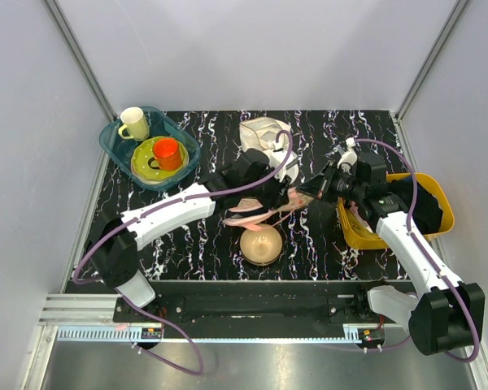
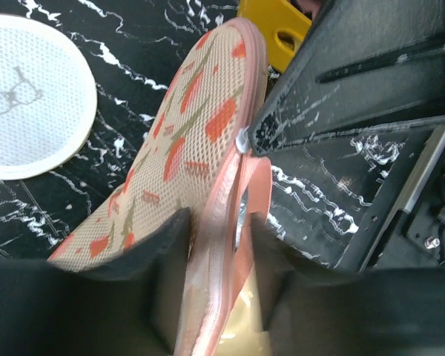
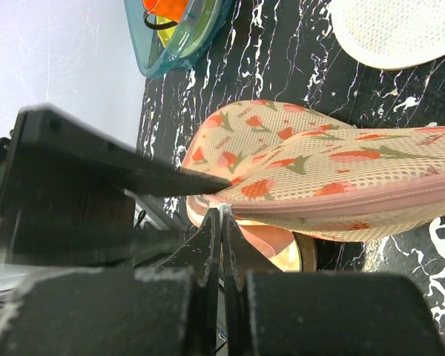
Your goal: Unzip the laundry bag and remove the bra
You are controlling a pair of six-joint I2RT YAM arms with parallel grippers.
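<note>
The salmon-pink laundry bag [image 1: 260,209] with carrot-like marks is held up off the black marbled table between both grippers. My left gripper [image 1: 270,193] is closing on the bag's pink zipped edge, seen close in the left wrist view [image 2: 219,222] with the bag [image 2: 193,133] running away from it. My right gripper [image 1: 307,193] is shut on the small metal zipper pull [image 3: 224,210] at the bag's end [image 3: 319,170]. The zipper line looks closed along the visible length. The bra is hidden.
A round white mesh disc [image 1: 264,134] lies behind the bag. A tan dome bowl [image 1: 261,244] sits below it. A teal bin [image 1: 114,140] with cups stands at the back left. A yellow bin [image 1: 439,203] is under the right arm.
</note>
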